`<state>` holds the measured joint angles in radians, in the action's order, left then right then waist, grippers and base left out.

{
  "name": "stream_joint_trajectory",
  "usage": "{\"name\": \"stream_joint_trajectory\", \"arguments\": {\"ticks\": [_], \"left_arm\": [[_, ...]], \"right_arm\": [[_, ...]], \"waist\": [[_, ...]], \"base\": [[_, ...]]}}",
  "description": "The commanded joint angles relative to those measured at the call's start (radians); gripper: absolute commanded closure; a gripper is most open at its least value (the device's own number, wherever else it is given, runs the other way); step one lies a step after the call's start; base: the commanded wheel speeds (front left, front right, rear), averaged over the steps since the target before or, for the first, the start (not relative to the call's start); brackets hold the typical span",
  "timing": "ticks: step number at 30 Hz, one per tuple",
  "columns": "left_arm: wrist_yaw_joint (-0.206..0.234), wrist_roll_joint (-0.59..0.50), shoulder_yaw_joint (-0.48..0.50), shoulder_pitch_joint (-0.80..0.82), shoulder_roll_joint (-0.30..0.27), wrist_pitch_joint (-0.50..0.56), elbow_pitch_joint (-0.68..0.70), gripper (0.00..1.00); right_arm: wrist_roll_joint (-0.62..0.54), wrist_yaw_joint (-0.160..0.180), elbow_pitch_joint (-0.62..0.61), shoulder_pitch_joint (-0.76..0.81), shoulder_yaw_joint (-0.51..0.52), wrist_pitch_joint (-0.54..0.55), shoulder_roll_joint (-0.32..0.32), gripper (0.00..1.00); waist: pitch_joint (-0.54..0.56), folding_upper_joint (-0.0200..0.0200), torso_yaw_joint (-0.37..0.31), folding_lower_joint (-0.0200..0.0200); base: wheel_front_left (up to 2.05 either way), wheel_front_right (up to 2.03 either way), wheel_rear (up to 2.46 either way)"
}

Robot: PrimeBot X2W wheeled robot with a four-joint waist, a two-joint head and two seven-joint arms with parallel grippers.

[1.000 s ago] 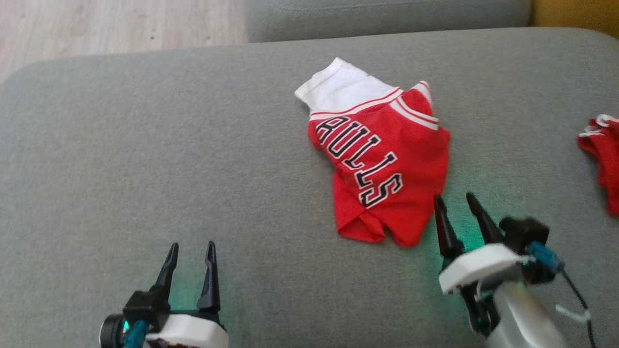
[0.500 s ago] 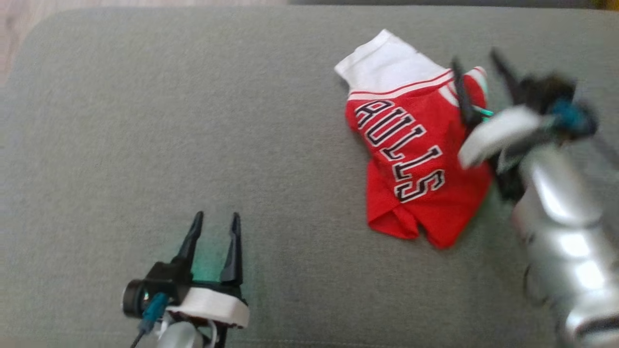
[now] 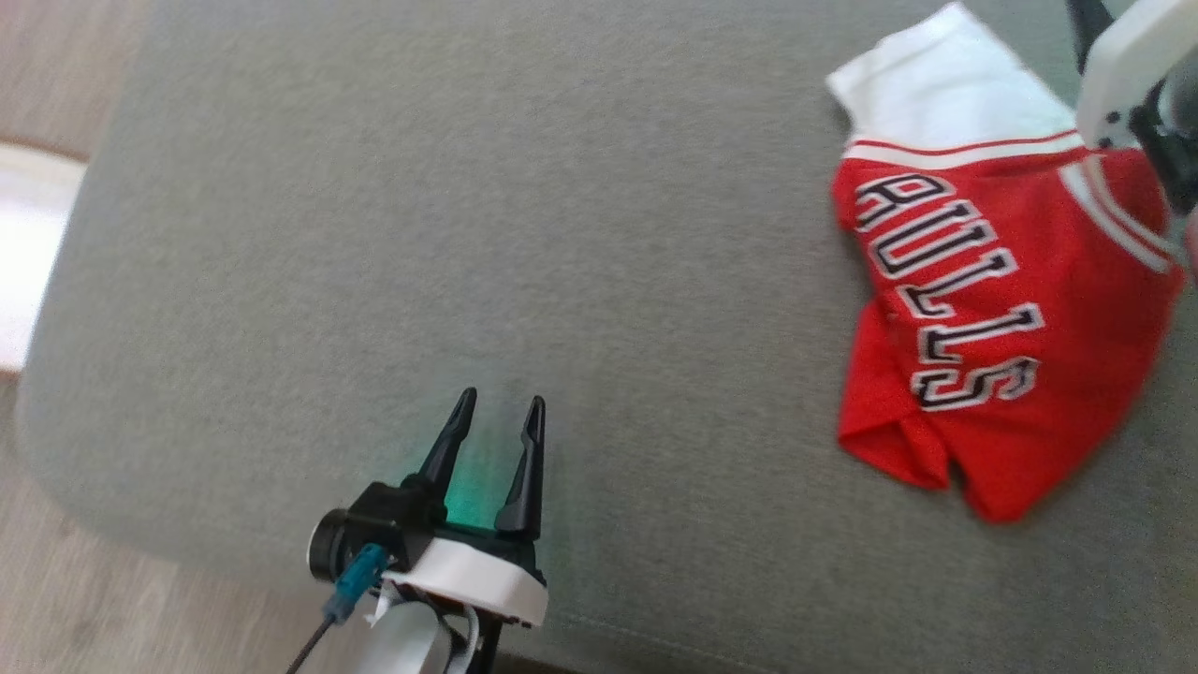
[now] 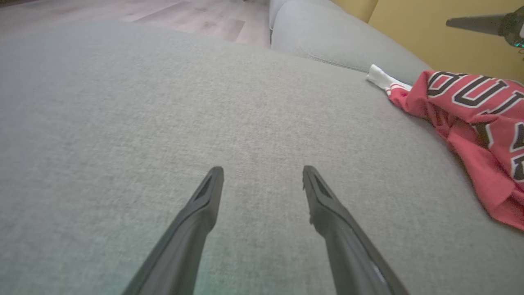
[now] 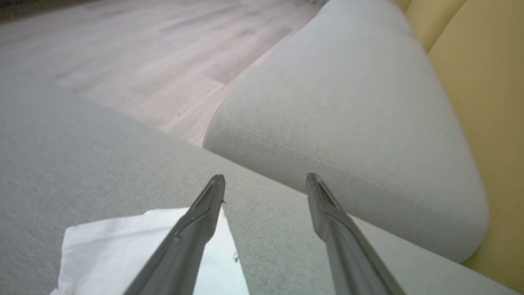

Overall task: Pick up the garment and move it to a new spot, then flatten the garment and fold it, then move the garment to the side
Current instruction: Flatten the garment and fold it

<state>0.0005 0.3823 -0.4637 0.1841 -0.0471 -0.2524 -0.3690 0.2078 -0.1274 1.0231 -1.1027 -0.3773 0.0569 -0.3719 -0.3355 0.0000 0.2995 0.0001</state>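
The garment (image 3: 992, 309) is a red jersey with black-and-white lettering and a white end, lying crumpled on the grey sofa cushion (image 3: 468, 234) at the right of the head view. In the right wrist view my right gripper (image 5: 266, 178) hovers open over the garment's far white end (image 5: 123, 246), with nothing between its fingers. Its white housing (image 3: 1123, 65) shows at the top right of the head view. My left gripper (image 3: 496, 404) stands open near the cushion's front edge, well left of the garment (image 4: 475, 110), and holds nothing.
A second grey cushion (image 5: 348, 102) lies beyond the garment, with a yellow surface (image 5: 483, 61) behind it. Wooden floor (image 5: 123, 49) lies past the cushion's far edge and off its left side (image 3: 37, 112). The cushion's front edge is just behind my left gripper.
The head camera has turned, shifting the whole picture rightward. My right gripper has moved from the garment's near edge to over its far white end, still open. The garment lies as before.
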Motion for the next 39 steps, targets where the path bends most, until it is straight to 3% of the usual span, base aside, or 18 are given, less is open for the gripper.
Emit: {"name": "stream_joint_trajectory", "arguments": {"ticks": [1,13,14,15,16,18,24,28,29,32,39], "left_arm": [[0.008,0.007,0.013,0.021,-0.003,-0.009,0.030,0.00],[0.023,0.036,-0.022,0.011,-0.003,-0.009,0.050,0.00],[0.024,0.037,-0.023,0.012,-0.003,-0.009,0.052,0.00],[0.025,0.037,-0.023,0.013,-0.003,-0.009,0.053,0.00],[0.026,0.038,-0.022,0.014,-0.003,-0.009,0.053,0.00],[0.027,0.038,-0.021,0.016,-0.003,-0.009,0.052,0.00],[0.028,0.037,-0.008,0.018,-0.003,-0.009,0.040,0.00],[0.023,0.035,0.007,0.012,-0.003,-0.009,0.030,0.00],[0.019,0.031,0.013,0.007,-0.003,-0.009,0.026,0.00],[0.012,0.023,0.022,-0.006,-0.003,-0.009,0.017,0.00],[-0.010,0.011,0.037,-0.052,-0.003,-0.009,-0.016,0.00]], "right_arm": [[0.015,-0.003,-0.001,-0.021,-0.028,0.030,-0.007,0.00],[0.176,-0.003,0.132,-0.003,-0.111,0.250,-0.059,0.00],[0.187,-0.003,0.139,0.000,-0.112,0.264,-0.061,0.09],[0.196,-0.003,0.144,0.000,-0.111,0.270,-0.064,0.27],[0.202,-0.003,0.149,0.002,-0.113,0.275,-0.067,0.62],[0.221,-0.003,0.160,0.006,-0.111,0.289,-0.065,1.00],[0.233,-0.003,0.131,-0.014,-0.109,0.196,-0.068,1.00],[0.226,-0.003,0.067,-0.051,-0.103,-0.005,-0.047,1.00],[0.234,-0.003,0.036,-0.074,-0.097,-0.103,-0.020,1.00],[0.241,-0.003,-0.023,-0.115,-0.120,-0.222,0.033,1.00],[0.282,-0.003,-0.196,-0.236,-0.172,-0.316,0.148,1.00]], "waist": [[-0.049,0.0000,0.063,-0.0001],[-0.086,0.0000,0.121,-0.0001],[-0.086,0.0000,0.121,-0.0001],[-0.086,0.0000,0.121,-0.0001],[-0.086,0.0000,0.121,-0.0001],[-0.085,0.0000,0.119,-0.0001],[-0.079,0.0000,0.108,-0.0001],[-0.048,0.0000,0.092,-0.0001],[-0.020,0.0000,0.083,-0.0001],[0.035,0.0000,0.069,-0.0001],[0.174,0.0000,0.070,-0.0001]], "base": [[0.00,0.00,0.00],[0.00,0.00,0.00],[0.00,0.00,0.00],[0.00,0.00,0.00],[0.00,0.00,0.00],[0.00,0.00,0.00],[0.00,0.00,0.00],[0.00,0.00,0.00],[0.00,0.00,0.00],[0.00,0.00,0.00],[0.00,0.00,0.00]]}}
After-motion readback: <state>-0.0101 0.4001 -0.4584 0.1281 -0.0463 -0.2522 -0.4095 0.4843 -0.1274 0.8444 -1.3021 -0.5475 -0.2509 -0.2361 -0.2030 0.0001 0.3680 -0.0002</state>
